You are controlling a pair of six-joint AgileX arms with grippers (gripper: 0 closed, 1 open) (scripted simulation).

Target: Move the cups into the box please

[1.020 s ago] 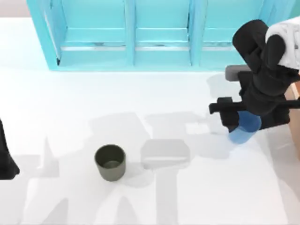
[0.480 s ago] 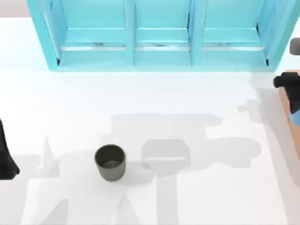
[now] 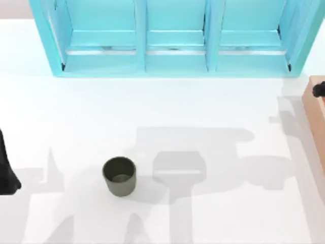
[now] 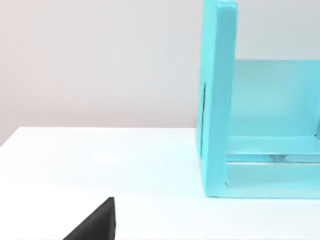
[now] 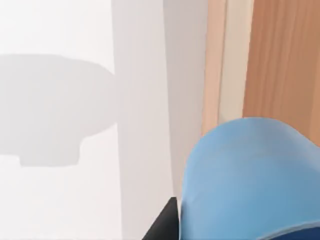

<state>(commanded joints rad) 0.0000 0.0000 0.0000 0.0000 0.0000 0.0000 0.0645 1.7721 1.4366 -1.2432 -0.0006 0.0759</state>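
Observation:
The dark olive-green cup (image 3: 120, 176) stands upright on the white table, left of centre near the front. The bright blue cup (image 5: 250, 175) sits close before the right wrist camera, held by my right gripper (image 3: 320, 90), with one black finger (image 5: 162, 226) showing beside it. It hangs over the table-side wall of the tan box (image 5: 280, 60). In the top view the box (image 3: 315, 109) is cut off by the right edge. My left arm (image 3: 6, 175) is parked at the left edge.
A big cyan three-compartment shelf unit (image 3: 172, 38) spans the back of the table; its side wall (image 4: 215, 100) rises ahead in the left wrist view. White table surface lies between the olive cup and the box.
My right arm has carried the blue cup to the right, from the table's right part to the box at the edge. The olive cup and left arm have not moved.

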